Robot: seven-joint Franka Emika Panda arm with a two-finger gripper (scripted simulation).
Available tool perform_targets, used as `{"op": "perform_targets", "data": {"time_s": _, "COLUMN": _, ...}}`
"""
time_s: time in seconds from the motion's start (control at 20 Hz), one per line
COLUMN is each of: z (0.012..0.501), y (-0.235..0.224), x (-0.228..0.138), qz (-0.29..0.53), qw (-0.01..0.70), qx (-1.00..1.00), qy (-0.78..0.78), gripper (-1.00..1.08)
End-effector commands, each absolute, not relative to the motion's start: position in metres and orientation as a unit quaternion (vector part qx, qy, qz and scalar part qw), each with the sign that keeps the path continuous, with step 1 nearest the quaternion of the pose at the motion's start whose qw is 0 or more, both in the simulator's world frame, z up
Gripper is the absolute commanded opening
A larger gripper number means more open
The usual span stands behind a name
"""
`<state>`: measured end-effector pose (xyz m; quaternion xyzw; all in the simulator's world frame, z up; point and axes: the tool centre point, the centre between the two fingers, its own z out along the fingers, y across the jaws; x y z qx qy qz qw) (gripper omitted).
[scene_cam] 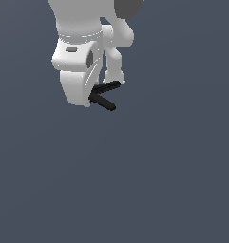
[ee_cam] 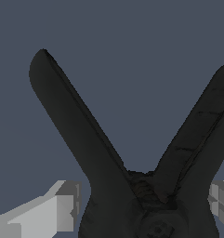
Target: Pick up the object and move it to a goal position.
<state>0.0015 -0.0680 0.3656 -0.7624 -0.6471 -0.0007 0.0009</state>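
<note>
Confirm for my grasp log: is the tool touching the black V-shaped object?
Cannot tell. In the wrist view, the tool flanks the black V-shaped object, but neither view shows contact plainly.

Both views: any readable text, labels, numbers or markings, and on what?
None. No words, numbers, brands or signs can be read in either view.
The black V-shaped object is plain and unmarked.
The white tool and its fingers carry no lettering.
The white arm housing shows only a small grey patch, not text.
The grey background is blank.

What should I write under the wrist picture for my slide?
Black V-shaped object sits between the gripper fingers, its two arms spreading away.
</note>
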Motion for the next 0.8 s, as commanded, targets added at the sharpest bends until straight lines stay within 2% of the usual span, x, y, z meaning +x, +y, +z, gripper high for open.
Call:
{"op": "perform_targets", "data": {"time_s": 0.0, "z": 0.382, "y": -0.073, "x": 0.006, "qz": -0.001, "qw": 0.000, "qx": -0.763, "qy": -0.647, "gripper": -1.00}}
{"op": "perform_targets", "data": {"time_s": 0.75, "z": 0.415, "y": -0.084, "x": 0.018, "qz": 0.000, "qw": 0.000, "qx": -0.763, "qy": -0.647, "gripper": -1.00}}
